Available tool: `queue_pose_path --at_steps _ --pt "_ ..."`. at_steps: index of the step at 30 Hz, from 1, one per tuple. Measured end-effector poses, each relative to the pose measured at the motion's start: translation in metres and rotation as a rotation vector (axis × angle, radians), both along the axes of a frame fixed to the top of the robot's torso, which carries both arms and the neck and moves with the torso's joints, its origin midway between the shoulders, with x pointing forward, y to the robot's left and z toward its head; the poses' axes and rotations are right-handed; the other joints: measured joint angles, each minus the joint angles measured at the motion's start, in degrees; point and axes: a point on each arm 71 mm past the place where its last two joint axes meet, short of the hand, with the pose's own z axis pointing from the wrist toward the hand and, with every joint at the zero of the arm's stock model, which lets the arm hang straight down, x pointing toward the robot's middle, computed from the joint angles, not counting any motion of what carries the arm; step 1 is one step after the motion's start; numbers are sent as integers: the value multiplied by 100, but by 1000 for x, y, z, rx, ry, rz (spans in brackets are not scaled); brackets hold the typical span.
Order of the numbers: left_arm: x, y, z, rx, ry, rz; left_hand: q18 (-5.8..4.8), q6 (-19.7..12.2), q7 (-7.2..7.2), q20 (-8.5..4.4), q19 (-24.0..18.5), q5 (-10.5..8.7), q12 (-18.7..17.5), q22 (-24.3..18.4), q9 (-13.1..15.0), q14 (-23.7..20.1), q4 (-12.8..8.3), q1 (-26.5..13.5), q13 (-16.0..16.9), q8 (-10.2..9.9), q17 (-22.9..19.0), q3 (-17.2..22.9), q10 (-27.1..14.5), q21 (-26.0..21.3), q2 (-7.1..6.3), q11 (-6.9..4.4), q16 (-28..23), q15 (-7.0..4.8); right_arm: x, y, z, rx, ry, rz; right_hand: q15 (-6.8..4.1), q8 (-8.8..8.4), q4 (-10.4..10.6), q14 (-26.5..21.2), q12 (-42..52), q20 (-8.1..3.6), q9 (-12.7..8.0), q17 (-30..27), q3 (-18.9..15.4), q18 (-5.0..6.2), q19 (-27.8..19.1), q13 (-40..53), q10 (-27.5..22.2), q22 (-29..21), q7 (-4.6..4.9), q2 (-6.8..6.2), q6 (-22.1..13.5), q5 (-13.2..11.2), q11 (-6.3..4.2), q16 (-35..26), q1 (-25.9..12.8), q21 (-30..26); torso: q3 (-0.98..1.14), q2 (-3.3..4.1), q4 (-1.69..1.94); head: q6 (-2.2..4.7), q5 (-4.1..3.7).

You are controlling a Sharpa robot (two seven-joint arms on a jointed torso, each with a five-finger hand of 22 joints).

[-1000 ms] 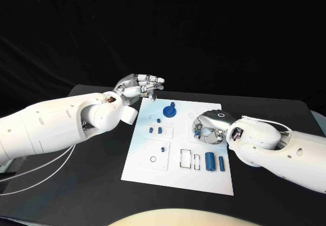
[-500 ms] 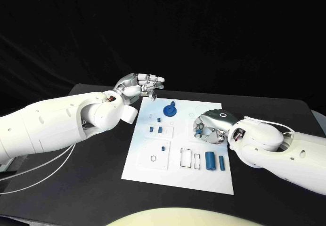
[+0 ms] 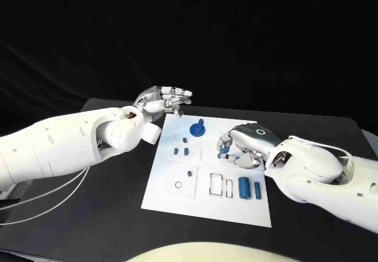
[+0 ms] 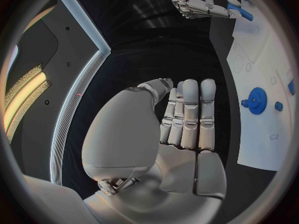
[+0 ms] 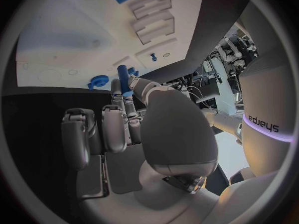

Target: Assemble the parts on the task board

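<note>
The white board point(image 3: 206, 169) lies in the middle of the black table point(image 3: 102, 202). The right hand point(image 3: 240, 146) hangs over its right edge, pinching a small blue peg point(image 5: 122, 79) between thumb and finger; the right wrist view shows the peg plainly, and from the head camera it also shows clearly among the fingers. The left hand point(image 3: 161, 100) hovers off the board's far left corner, holding nothing; its wrist view shows the fingers point(image 4: 190, 112) straight and side by side. A blue gear point(image 3: 197, 129) sits near the board's far edge, and two blue cylinders point(image 3: 249, 188) lie near its right side.
</note>
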Motion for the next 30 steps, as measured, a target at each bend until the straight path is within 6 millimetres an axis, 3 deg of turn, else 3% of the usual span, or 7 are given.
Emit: queue_pose_path --at_steps 8,16,22,30 --pt "1 -3 -1 -2 0 -4 0 0 0 0 0 0 0 -4 0 0 0 -22 0 0 0 0 0 0 21 0 0 0 -19 42 0 67 17 98 0 0 -25 0 0 0 15 -1 24 0 0 26 7 -1 0 0 -1 47 7 0 0 0 -4 -7 5 -18 68" --pt "2 -7 -1 -3 0 -10 0 0 0 -1 1 0 0 -4 0 0 0 -21 6 0 0 0 0 0 21 0 0 0 -33 80 -24 99 67 172 0 -2 -31 0 -1 0 32 -4 30 0 0 28 10 -1 1 0 -3 69 10 0 0 0 -15 -10 15 -47 140" --pt "3 -10 -1 -5 0 -14 0 0 0 -1 1 0 0 -3 0 0 0 -21 6 0 0 0 0 0 21 0 0 0 -36 92 -43 100 99 187 0 -6 -47 0 -3 1 33 -4 14 0 0 28 17 -2 1 -5 -4 90 17 -1 6 0 -19 -9 18 -78 210" --pt "3 -11 -1 -5 1 -16 0 0 0 -1 1 0 0 4 0 0 0 -21 5 0 1 0 0 1 21 0 0 0 -40 103 -61 97 130 201 1 11 -47 0 -16 1 42 -4 14 0 0 27 26 -2 2 -9 -5 119 26 -1 40 -1 -8 -4 13 -114 301"
